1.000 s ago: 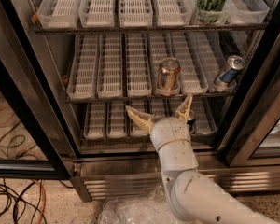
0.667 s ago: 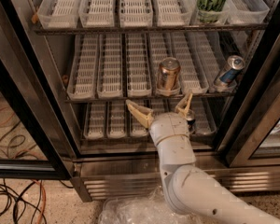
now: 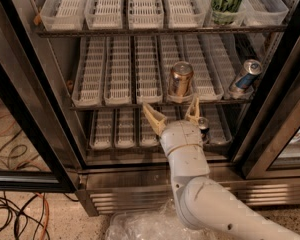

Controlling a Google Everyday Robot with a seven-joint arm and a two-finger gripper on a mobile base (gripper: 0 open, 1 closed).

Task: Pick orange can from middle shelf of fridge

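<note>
1. Orange can [image 3: 180, 79]: upright at the near end of a lane tray on the middle shelf [image 3: 115, 105] of the fridge [image 3: 25, 109], right of centre. Untouched, same spot as 1 s ago.
2. Gripper [image 3: 170, 107]: fingers spread apart, holding nothing, tips pointing up and into the fridge. It sits just below and nearer than the can, at the shelf's front edge. No contact w/ can.
3. Change vs 1 s ago: gripper has crept up and a bit farther in. Tips were under the shelf's front edge, now about level w/ it. Gap btwn tips looks slightly narrower; that's the fingers closing a little, not just the move away from the camera.
4. Meaning: approach phase, nearly lined up, grasp not yet made. Can stands nearer the right-hand tip than the left-hand one, so not centred yet.
5. Next (my guess): small shift right, more lift so the fingers clear the tray lip, advance till the can body is btwn them, then close.
6. Risks: a finger catching the shelf wire or tray front, or nudging the can back down its lane.
7. Blue-silver can [image 3: 245, 76] leans at the right end of the same shelf, well apart, low risk. Green can [image 3: 227, 1] is one shelf up, not the target.
</note>
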